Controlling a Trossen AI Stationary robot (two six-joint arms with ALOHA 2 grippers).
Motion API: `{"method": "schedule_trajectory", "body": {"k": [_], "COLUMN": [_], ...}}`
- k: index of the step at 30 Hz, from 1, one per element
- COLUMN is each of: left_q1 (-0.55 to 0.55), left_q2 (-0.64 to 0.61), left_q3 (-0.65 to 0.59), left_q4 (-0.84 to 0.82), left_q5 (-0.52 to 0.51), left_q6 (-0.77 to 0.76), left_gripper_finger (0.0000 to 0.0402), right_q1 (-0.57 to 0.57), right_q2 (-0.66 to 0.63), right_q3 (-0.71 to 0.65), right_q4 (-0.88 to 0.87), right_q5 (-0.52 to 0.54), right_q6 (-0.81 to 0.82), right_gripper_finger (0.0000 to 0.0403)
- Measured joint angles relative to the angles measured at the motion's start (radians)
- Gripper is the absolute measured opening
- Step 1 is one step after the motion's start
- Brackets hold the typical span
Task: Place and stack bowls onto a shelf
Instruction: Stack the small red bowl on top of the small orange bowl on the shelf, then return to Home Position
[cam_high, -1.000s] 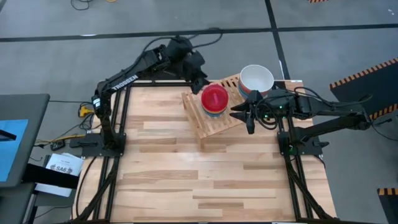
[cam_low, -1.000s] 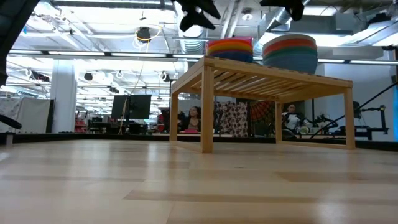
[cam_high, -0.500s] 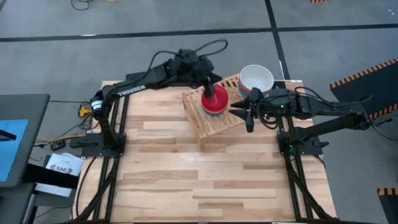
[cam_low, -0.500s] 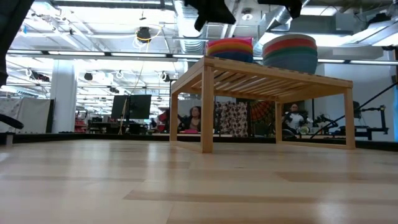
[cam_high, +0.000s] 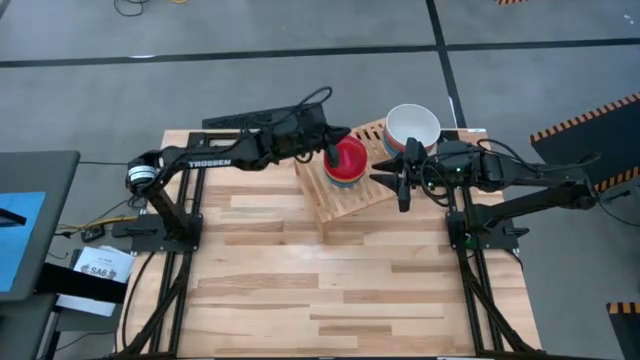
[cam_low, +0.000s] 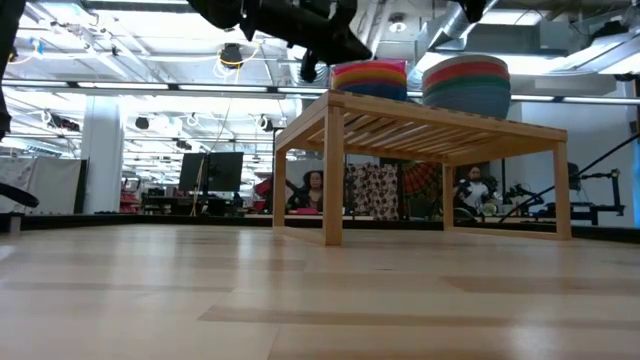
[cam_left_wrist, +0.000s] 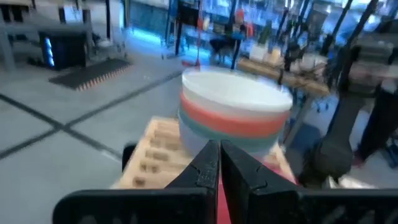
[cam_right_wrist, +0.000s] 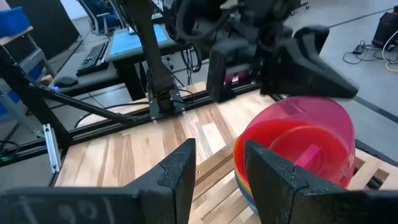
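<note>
The shelf (cam_high: 343, 200) stands at the table's far right on its legs (cam_low: 333, 170). Two stacks of bowls rest on its slats: one topped by a red bowl (cam_high: 350, 162), one topped by a white bowl (cam_high: 412, 127). My left gripper (cam_high: 332, 153) is shut, its fingertips (cam_left_wrist: 217, 152) at the red bowl's far-left rim and pointing toward the white-topped stack (cam_left_wrist: 233, 109). My right gripper (cam_high: 400, 185) hovers open by the shelf's right side, nothing between its fingers (cam_right_wrist: 180, 177), facing the red bowl (cam_right_wrist: 298, 140). My left gripper's shut fingers stand at the red bowl's far-left rim (cam_high: 336, 160), coming in nearly level from the table's left. Whether they touch the bowl I cannot tell.
Bare wooden tabletop (cam_high: 330, 290) stretches from the shelf to the near edge. Black frame rails (cam_high: 195, 190) run along both sides. A person (cam_low: 313, 190) sits in the room behind the table.
My left gripper has come from beyond the shelf's far-left corner toward the red-topped stack, dropping lower as the arm stretched out flatter, and it has shut. Both stacks stand as before.
</note>
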Motion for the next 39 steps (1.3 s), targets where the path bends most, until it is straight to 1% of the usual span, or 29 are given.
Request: {"method": "schedule_trajectory", "body": {"k": [4, 7, 12, 17, 20, 24, 28, 30, 32, 36, 39], "left_q1": [0.001, 0.003, 0.015, 0.014, 0.017, 0.019, 0.019, 0.019, 0.019, 0.019, 0.019], "left_q2": [0.007, 0.007, 0.007, 0.007, 0.007, 0.007, 0.003, -0.017, -0.052, -0.172, -0.273], "left_q3": [0.002, 0.002, 0.002, 0.002, 0.002, 0.002, 0.001, 0.003, 0.013, 0.018, 0.018], "left_q4": [0.011, -0.009, -0.071, -0.076, -0.109, -0.172, -0.128, -0.113, -0.137, -0.184, -0.249], "left_q5": [-0.01, -0.04, -0.018, -0.006, -0.001, -0.005, -0.004, -0.003, -0.002, 0.034, 0.062], "left_q6": [0.014, 0.037, 0.036, 0.037, 0.037, 0.039, 0.047, 0.068, 0.086, 0.13, 0.144], "left_gripper_finger": [0.0, 0.0, 0.0, 0.0, 0.0, 0.0, 0.0, 0.0, 0.0, 0.0, 0.0], "right_q1": [-0.008, -0.02, -0.043, -0.059, -0.059, -0.059, -0.059, -0.059, -0.059, -0.059, -0.063], "right_q2": [0.0, 0.0, 0.0, 0.0, 0.001, 0.009, 0.041, 0.064, 0.087, 0.101, 0.097], "right_q3": [0.0, 0.0, 0.0, 0.0, 0.0, 0.0, 0.001, 0.002, 0.001, 0.001, 0.001], "right_q4": [0.0, 0.0, 0.001, 0.002, 0.002, 0.007, 0.01, 0.007, 0.016, 0.065, 0.095], "right_q5": [0.0, 0.001, 0.002, 0.001, 0.001, 0.005, 0.021, 0.021, 0.021, 0.021, 0.021], "right_q6": [0.0, 0.0, 0.0, 0.002, 0.003, 0.052, 0.079, 0.079, 0.079, 0.054, 0.01], "right_gripper_finger": [0.0162, 0.0162, 0.0162, 0.0162, 0.0162, 0.0162, 0.0162, 0.0162, 0.0162, 0.016, 0.0145]}}
